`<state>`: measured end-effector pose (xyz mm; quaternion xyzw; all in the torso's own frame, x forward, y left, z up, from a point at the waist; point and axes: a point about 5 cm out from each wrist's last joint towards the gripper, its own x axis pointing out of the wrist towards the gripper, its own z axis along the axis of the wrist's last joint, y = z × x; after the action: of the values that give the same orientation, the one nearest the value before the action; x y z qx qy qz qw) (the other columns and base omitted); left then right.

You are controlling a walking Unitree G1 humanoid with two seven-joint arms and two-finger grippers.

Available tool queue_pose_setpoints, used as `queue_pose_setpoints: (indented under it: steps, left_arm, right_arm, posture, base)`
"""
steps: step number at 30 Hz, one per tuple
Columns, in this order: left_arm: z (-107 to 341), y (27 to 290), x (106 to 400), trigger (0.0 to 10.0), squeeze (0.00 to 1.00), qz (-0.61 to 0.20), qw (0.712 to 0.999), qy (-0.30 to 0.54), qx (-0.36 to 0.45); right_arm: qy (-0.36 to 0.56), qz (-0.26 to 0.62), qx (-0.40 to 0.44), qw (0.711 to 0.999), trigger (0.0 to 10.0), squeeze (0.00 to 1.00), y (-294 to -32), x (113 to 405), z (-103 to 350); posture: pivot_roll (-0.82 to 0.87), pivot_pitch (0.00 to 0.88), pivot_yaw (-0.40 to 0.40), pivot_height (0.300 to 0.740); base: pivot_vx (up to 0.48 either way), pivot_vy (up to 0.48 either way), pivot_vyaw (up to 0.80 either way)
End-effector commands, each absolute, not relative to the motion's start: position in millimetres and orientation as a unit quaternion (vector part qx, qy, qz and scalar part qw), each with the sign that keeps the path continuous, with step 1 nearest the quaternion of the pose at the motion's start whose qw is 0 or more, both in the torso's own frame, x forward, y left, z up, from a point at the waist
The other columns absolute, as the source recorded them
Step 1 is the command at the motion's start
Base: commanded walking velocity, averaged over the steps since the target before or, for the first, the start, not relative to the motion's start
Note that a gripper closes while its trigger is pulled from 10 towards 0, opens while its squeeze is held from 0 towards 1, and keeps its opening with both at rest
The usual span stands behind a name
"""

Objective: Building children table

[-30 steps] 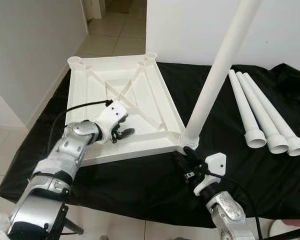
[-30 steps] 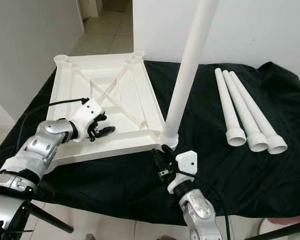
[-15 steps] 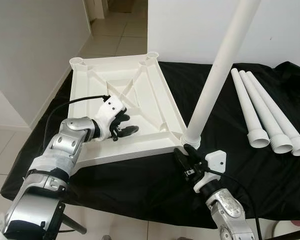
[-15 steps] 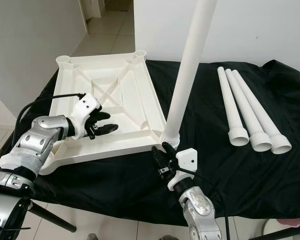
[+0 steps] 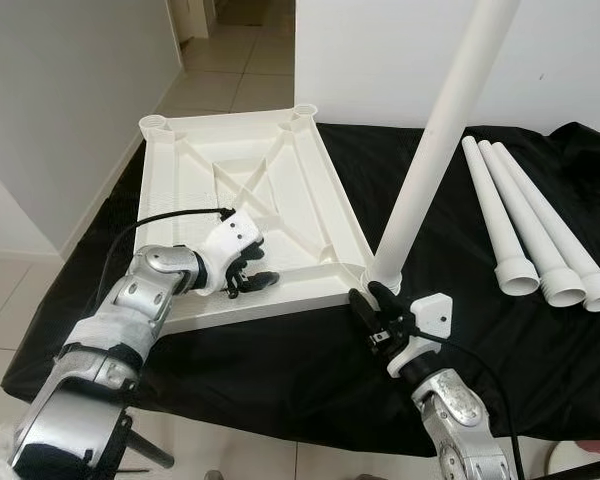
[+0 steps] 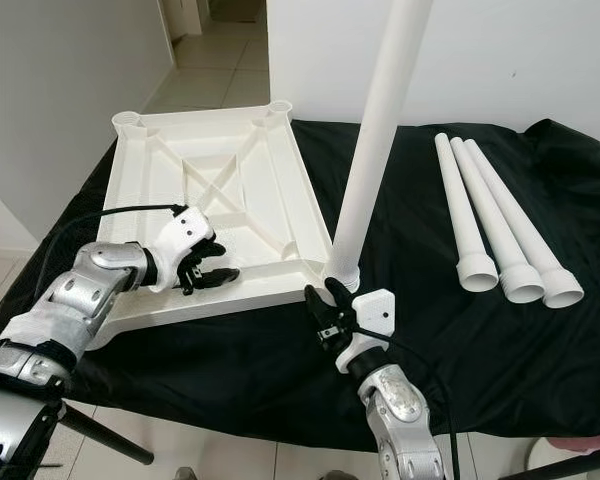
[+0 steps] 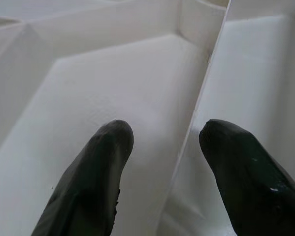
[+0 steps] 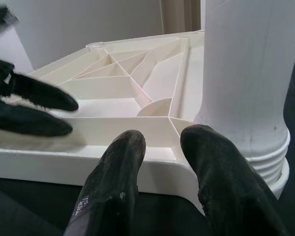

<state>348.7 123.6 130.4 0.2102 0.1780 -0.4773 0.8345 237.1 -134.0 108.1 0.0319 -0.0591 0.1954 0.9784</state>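
The upturned white ribbed plastic tabletop (image 5: pixel 250 215) is lying on the black-draped bench (image 5: pixel 460 330), one tall white tube leg (image 5: pixel 430 160) standing in its near corner socket. I'm bracing with my left tool (image 5: pixel 248 281), parted astride a rib; my right tool (image 5: pixel 372 312), parted and empty, is waiting just below that socket. Three spare white legs (image 5: pixel 540 240) are lying close together, side by side.
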Motion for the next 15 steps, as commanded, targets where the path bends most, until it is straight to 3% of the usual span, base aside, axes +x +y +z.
queue_pose_setpoints:
  steps: [1, 12, 13, 14, 15]
  left_arm:
    - [128.4, 125.8, 354.5, 10.0, 0.0, -0.443, 0.846, 0.193, 0.224]
    - [125.6, 125.5, 364.6, 10.0, 0.0, -0.39, 0.865, 0.224, 0.222]
    - [126.6, 121.1, 364.7, 4.7, 0.0, -0.394, 0.866, 0.217, 0.219]
    - [127.3, 117.9, 364.7, 4.7, 0.0, -0.398, 0.866, 0.211, 0.216]
    - [127.3, 114.6, 364.6, 2.4, 0.0, -0.402, 0.866, 0.208, 0.214]
  right_arm:
    - [-0.058, 0.195, 0.031, 0.979, 10.0, 0.0, -133.5, 238.1, 105.9]
    - [-0.06, 0.191, 0.03, 0.979, 10.0, 0.0, -132.5, 240.2, 106.0]
    - [-0.061, 0.19, 0.029, 0.98, 10.0, 0.0, -132.8, 240.6, 106.2]
    - [-0.061, 0.189, 0.028, 0.98, 10.0, 0.0, -132.9, 240.9, 106.4]
    - [-0.061, 0.189, 0.029, 0.98, 10.0, 0.0, -132.9, 241.4, 106.4]
  posture:
    - [-0.11, 0.0, 0.047, 0.74]
    - [-0.12, 0.0, 0.054, 0.74]
    - [-0.12, 0.0, 0.054, 0.74]
    - [-0.12, 0.0, 0.054, 0.74]
    - [-0.12, 0.0, 0.054, 0.74]
  base:
    - [0.0, 0.0, 0.0]
    - [0.0, 0.0, 0.0]
    - [0.0, 0.0, 0.0]
    - [0.0, 0.0, 0.0]
    - [0.0, 0.0, 0.0]
